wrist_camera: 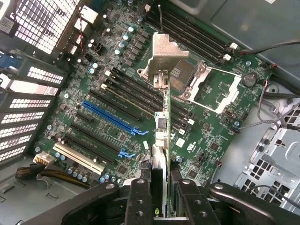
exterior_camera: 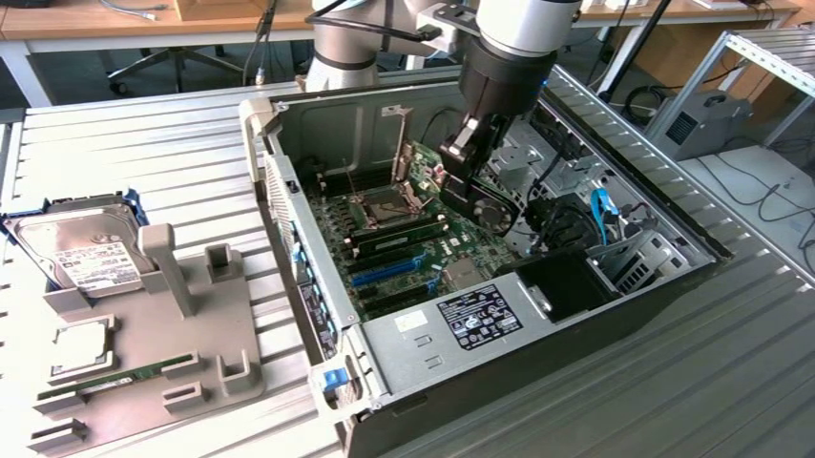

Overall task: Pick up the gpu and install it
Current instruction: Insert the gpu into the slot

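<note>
1. Two fingers (wrist_camera: 139,199) of the gripper (wrist_camera: 161,206) sit nearest the wrist camera, clamped on the flat faces of the gpu (wrist_camera: 162,154), which shows edge-on between them.
2. I judge the card light and stiff but fragile. Its bare board edges or cooler frame look like the safe places to hold, not the fan blades or the contact edge. A board this thin could twist between narrow pads.
3. In the exterior view the gripper (exterior_camera: 465,167) carries the gpu (exterior_camera: 491,212) on edge inside the open case (exterior_camera: 421,329), above the motherboard (exterior_camera: 382,286) and apart from it. The black fan faces about seven o'clock. The long axis seems to run from ten o'clock to four.
4. Beyond the card's lower edge lie the blue slot (wrist_camera: 112,119) and, farther on, the CPU socket (wrist_camera: 187,75). I cannot tell whether the card lines up with the slot.
5. Farthest off, at nine o'clock from the case, a hard drive (exterior_camera: 83,253) rests in its holder.
</note>
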